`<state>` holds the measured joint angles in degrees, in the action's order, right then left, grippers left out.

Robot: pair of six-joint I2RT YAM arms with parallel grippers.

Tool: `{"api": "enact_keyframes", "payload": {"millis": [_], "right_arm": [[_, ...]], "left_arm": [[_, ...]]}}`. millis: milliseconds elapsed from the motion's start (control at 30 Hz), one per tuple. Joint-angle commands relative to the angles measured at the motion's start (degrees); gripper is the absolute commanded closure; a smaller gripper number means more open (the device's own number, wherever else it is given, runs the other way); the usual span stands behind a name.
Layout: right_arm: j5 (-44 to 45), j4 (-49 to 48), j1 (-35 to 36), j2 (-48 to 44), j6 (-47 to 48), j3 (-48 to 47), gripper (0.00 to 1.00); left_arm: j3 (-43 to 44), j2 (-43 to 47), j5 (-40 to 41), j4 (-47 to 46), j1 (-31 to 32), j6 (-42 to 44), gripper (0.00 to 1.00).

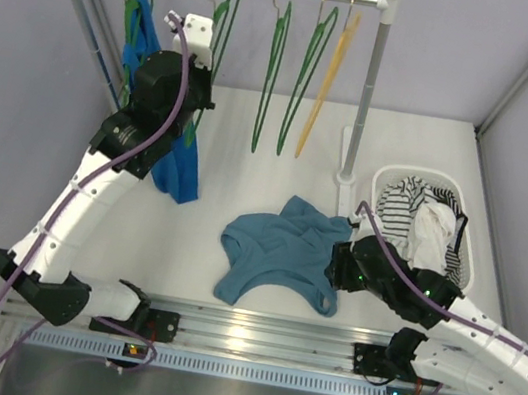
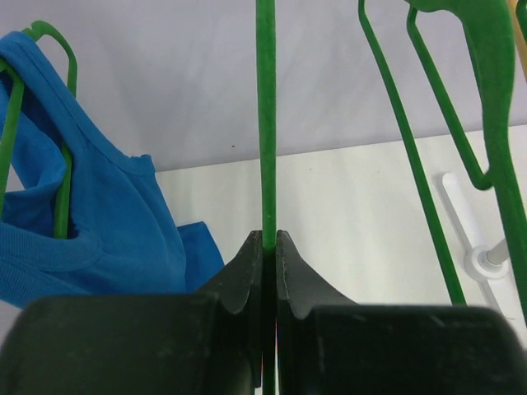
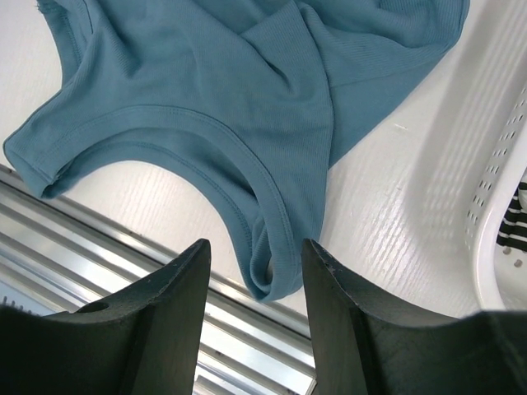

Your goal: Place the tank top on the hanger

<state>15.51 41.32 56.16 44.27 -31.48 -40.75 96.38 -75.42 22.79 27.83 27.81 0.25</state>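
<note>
The teal-blue tank top [image 1: 281, 246] lies crumpled on the white table in front of the right arm. In the right wrist view the top [image 3: 206, 74] fills the upper frame, and a folded strap end [image 3: 276, 271] lies between my open fingers. My right gripper [image 3: 255, 247] is open just above that strap, at the top's near right corner [image 1: 336, 270]. My left gripper [image 2: 269, 240] is raised at the rack and shut on the thin rod of a dark-green hanger [image 2: 265, 123]. That hanger [image 1: 227, 24] hangs from the rail by its hook.
A royal-blue garment [image 1: 178, 168] hangs on another green hanger at the rack's left, close to my left arm. More green hangers [image 1: 274, 67] and a yellow hanger [image 1: 330, 77] hang to the right. A white basket [image 1: 469, 254] holds striped cloth [image 1: 400, 205]. A metal rail [image 1: 251, 332] edges the table.
</note>
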Motion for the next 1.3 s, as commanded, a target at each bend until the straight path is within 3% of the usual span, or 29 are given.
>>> {"api": "enact_keyframes", "payload": {"millis": [0,200,633,933,1267], "right_arm": [[0.3,-2.5,0.8,0.5,0.8,-0.1,0.52],[1.3,-1.4,0.8,0.7,0.3,-0.6,0.52],[-2.7,0.0,0.9,-0.9,-11.5,6.9,0.54],[-4.0,-3.3,1.6,-1.3,-19.8,14.4,0.64],[-2.2,-4.7,2.7,5.0,-20.7,12.1,0.65]], "left_arm": [[-2.3,4.1,-2.1,-6.1,-0.2,0.9,1.00],[-8.8,10.6,-5.6,-2.5,-0.2,-0.2,1.00],[-29.6,31.1,-28.3,14.6,-0.2,-4.1,1.00],[-35.7,35.3,-44.9,20.6,0.0,-7.5,1.00],[-38.6,35.3,-50.7,21.9,2.4,-9.5,1.00]]}}
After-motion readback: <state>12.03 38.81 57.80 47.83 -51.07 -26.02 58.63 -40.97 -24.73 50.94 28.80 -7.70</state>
